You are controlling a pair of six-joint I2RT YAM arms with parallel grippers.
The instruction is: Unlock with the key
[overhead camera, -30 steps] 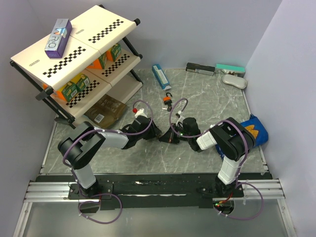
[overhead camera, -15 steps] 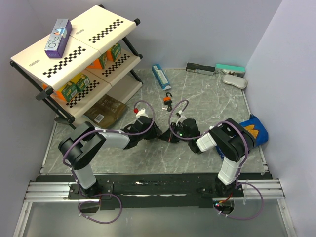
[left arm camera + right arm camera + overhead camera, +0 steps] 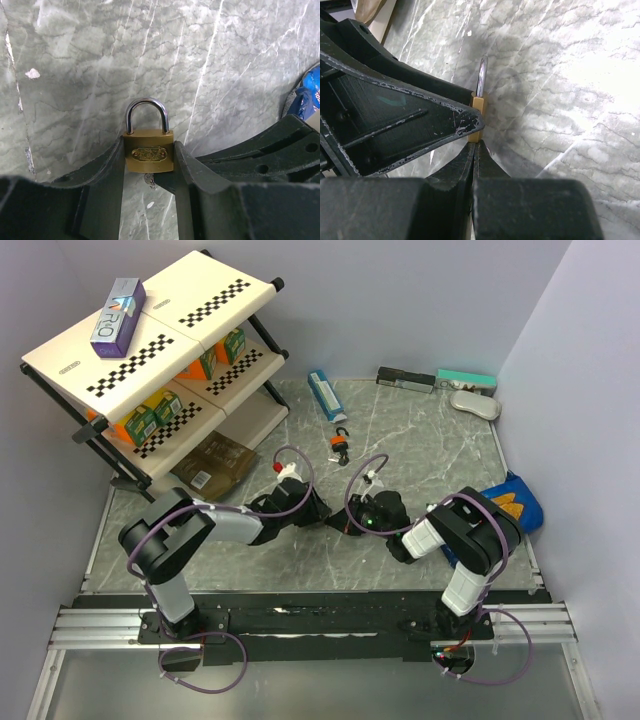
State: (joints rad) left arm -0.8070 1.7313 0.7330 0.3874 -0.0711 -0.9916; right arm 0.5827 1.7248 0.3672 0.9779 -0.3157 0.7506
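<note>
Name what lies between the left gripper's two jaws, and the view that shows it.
A small brass padlock, shackle pointing away from the wrist, is pinched between the left gripper's jaws. The left wrist view shows it.

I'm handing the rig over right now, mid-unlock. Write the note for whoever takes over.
Left gripper: shut on the brass padlock, shackle closed.
Right gripper: fingers shut, tip at the padlock's underside. A metal sliver there looks like the key.
Done: lock held, key at the keyhole side.
Left: seat the key fully, turn it, free the shackle.
The orange padlock lies apart, farther back on the table.
</note>
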